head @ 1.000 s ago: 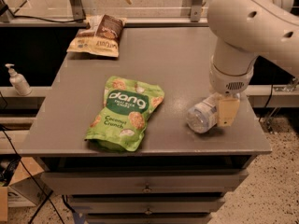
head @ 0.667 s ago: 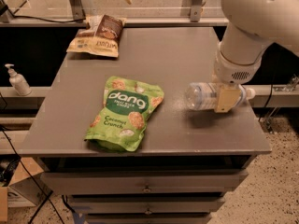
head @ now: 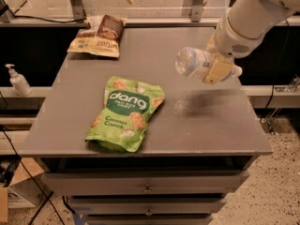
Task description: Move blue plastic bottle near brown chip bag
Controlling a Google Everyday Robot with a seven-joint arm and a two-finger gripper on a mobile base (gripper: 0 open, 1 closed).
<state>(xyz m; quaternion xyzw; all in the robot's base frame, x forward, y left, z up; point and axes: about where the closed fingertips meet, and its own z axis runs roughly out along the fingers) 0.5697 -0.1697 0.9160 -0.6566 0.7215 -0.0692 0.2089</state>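
My gripper [head: 214,65] is shut on the blue plastic bottle [head: 191,62] and holds it lying sideways in the air above the right half of the grey table [head: 197,121]. The bottle's base points left, and its cap end sticks out to the right of my fingers [head: 216,70]. The bottle casts a shadow on the tabletop below. The brown chip bag [head: 99,35] lies flat at the table's far left corner, well away from the bottle.
A green "dang" bag [head: 127,112] lies on the table's left-centre front. A white pump dispenser bottle [head: 18,80] stands on a shelf left of the table. Drawers sit under the tabletop. A metal frame runs along the back edge.
My gripper has lifted the bottle off the tabletop at the right and carried it up and toward the back; the bottle now hangs in the air.
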